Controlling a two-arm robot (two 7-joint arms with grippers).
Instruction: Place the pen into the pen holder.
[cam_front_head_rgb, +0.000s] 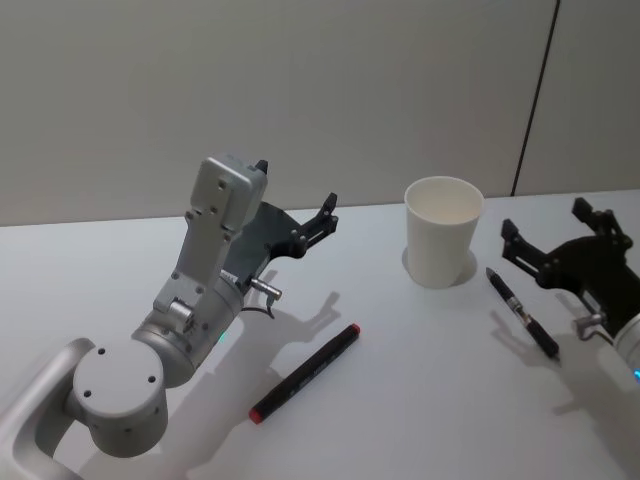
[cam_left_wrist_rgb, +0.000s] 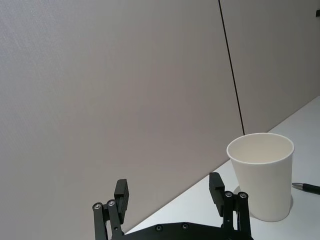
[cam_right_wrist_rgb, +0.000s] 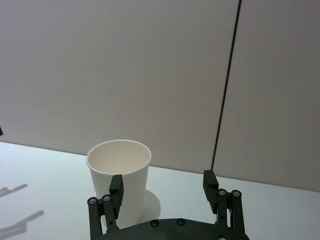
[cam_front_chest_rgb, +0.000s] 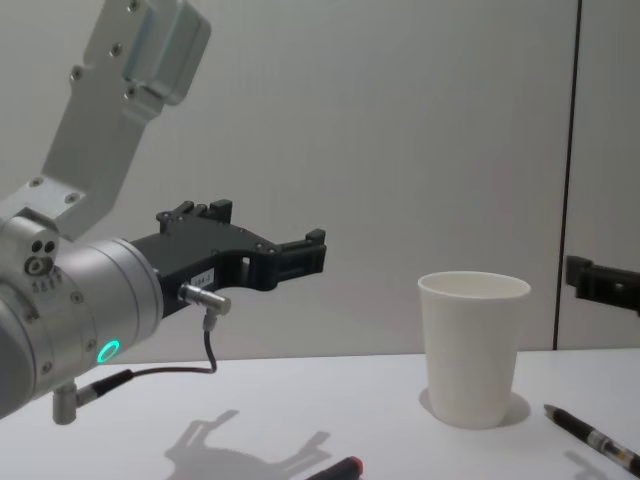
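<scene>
My left hand (cam_front_head_rgb: 297, 183) hangs above the left half of the table (cam_front_head_rgb: 410, 410), its two black fingers (cam_left_wrist_rgb: 121, 192) spread wide with nothing between them. It points toward the far right, and in its wrist view the pen holder (cam_left_wrist_rgb: 261, 175) sits ahead of it. My right hand (cam_front_head_rgb: 544, 220) hovers at the right edge of the scene, fingers (cam_right_wrist_rgb: 116, 186) likewise parted and empty, and it faces the pen holder from the right.

The pen (cam_front_head_rgb: 522, 312), slim and black, lies flat on the table between the right hand and the pen holder. Its far end is close to the holder's base, though I cannot tell whether they touch. The pen holder, a plain white paper cup, stands upright toward the far side of the table, right of centre, and I see nothing inside it from the head view.

A black marker with a red end (cam_front_head_rgb: 305, 372) lies in the middle of the table, nearer to me and left of the holder, well apart from it, red end toward the near left. The left hand's shadow falls on the table just beside it.
</scene>
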